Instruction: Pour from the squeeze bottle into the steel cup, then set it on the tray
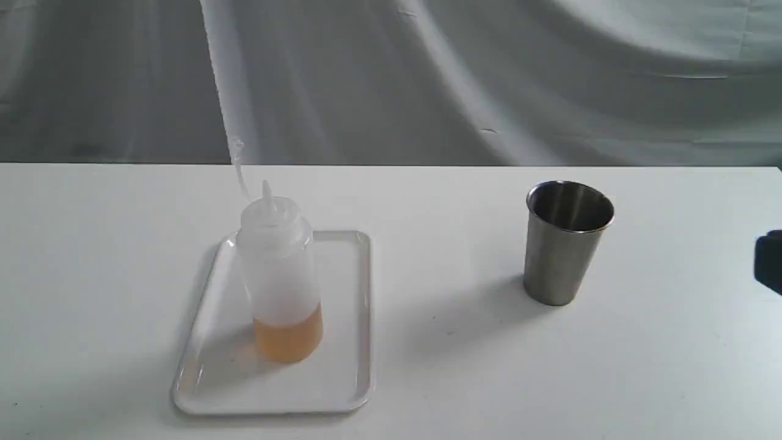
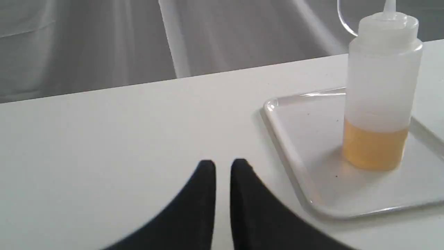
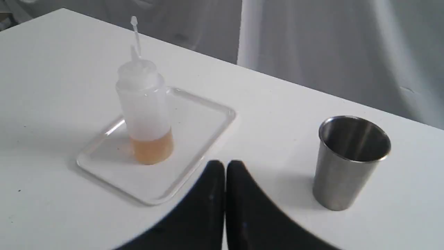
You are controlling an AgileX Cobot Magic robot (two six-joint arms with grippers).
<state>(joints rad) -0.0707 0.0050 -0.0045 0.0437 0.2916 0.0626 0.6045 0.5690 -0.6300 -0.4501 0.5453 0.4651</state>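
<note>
Translucent squeeze bottle [image 1: 280, 275] upright on white tray [image 1: 342, 373], so nothing spills.
My left hand [image 2: 223, 164] and right hand [image 3: 225, 163]: closed, empty, well clear.

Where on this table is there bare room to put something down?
The widest bare patch is the table between tray and cup. It is also free behind the tray and in front of the cup. The tray itself is crowded: the bottle stands mid-tray.

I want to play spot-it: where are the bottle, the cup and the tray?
bottle [image 1: 278, 275], exterior view, cloudy middle.
cup [image 1: 565, 256], exterior view, steel side.
tray [image 1: 366, 318], exterior view, right rim.
</note>
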